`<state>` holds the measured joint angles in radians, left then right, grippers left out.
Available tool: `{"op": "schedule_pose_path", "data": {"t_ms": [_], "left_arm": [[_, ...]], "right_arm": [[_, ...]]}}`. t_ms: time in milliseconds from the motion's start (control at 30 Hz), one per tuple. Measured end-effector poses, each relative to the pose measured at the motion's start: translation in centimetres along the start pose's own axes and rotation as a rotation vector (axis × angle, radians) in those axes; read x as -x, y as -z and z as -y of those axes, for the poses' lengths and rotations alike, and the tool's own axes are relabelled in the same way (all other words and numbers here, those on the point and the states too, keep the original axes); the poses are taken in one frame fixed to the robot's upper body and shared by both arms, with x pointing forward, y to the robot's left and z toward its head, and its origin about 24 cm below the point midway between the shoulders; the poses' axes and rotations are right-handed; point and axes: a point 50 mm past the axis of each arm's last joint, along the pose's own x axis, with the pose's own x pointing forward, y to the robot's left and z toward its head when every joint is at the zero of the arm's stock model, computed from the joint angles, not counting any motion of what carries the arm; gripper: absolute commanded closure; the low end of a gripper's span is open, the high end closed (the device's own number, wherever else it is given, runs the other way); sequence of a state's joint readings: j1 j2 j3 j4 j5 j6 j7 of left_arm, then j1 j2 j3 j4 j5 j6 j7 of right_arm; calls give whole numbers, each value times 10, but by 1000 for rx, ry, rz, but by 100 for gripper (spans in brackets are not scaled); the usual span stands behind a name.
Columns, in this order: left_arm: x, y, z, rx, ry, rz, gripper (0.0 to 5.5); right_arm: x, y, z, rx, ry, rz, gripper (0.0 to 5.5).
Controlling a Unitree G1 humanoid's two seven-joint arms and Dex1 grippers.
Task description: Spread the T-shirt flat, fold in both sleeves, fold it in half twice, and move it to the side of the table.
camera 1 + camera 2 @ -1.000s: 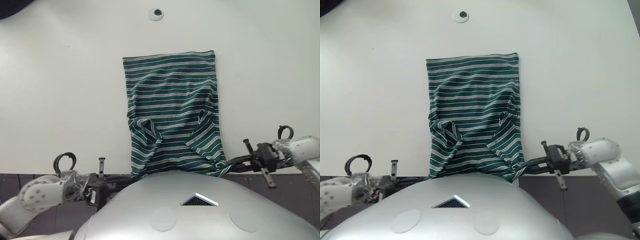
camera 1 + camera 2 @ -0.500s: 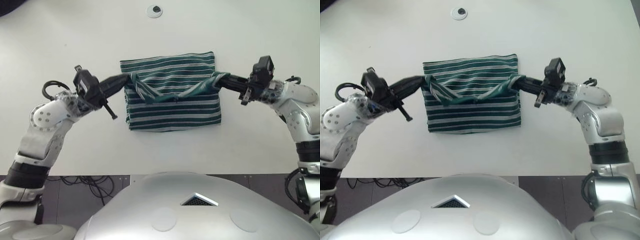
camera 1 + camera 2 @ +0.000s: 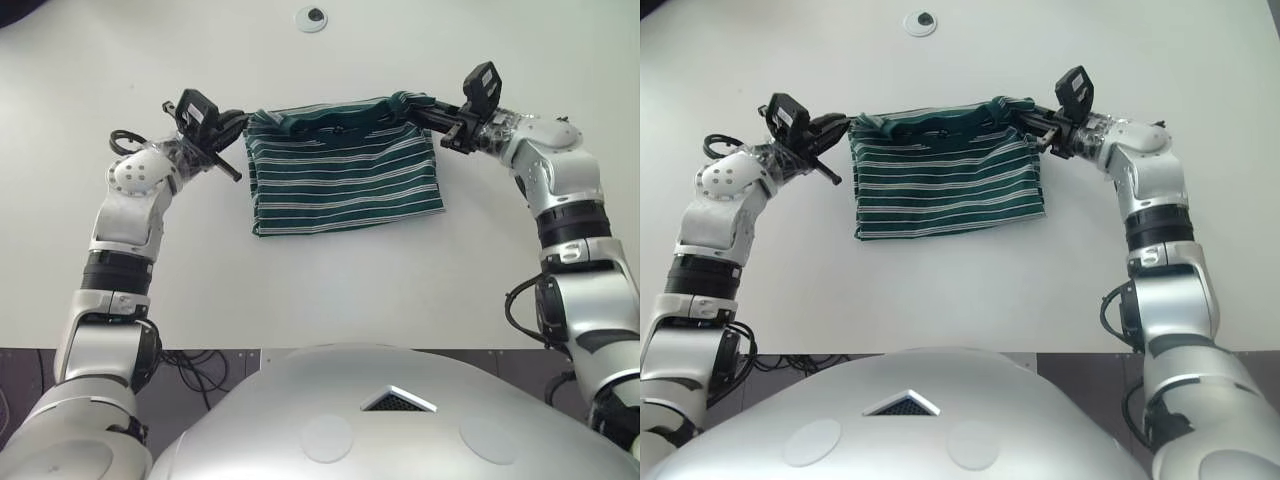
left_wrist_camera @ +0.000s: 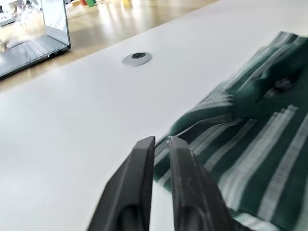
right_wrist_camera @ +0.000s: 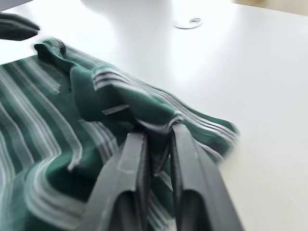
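Though it lies folded, T-shirt [image 3: 345,170] bunches — far edge.

Dark green white-striped T-shirt [image 3: 345,185], plain white table [image 3: 300,280]

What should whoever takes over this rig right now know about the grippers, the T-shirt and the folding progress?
Left gripper: just opening, empty, at the T-shirt's far left corner, low over the table.
Right gripper: shut on the far right corner, with cloth bunched in its grip.
T-shirt: a striped rectangle mid-table, sleeves tucked in, collar on top along the far edge.
Done: spread, both sleeves folded, and the first half fold apparently laid over.
Left: release the far right corner, smooth the far edge, fold in half once more, then move it to the table's side.
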<state>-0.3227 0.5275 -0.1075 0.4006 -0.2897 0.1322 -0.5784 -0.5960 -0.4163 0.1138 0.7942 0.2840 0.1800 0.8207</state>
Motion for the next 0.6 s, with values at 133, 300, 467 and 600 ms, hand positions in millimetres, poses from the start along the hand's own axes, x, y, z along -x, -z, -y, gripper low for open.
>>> {"op": "schedule_pose_path", "data": {"t_ms": [133,300,467,600], "left_arm": [[-13,-6,-15,90,-65,-30,469],[-10,-6,-27,144,-127,-13,469],[17,-17,25,-213,192,152,469],[29,10,47,-487,318,22,469]], "right_arm": [[-12,-4,7,-22,100,0,459],[-8,-5,14,42,157,40,459],[2,-18,-10,445,-68,129,459],[15,-8,-19,693,-188,40,459]]}}
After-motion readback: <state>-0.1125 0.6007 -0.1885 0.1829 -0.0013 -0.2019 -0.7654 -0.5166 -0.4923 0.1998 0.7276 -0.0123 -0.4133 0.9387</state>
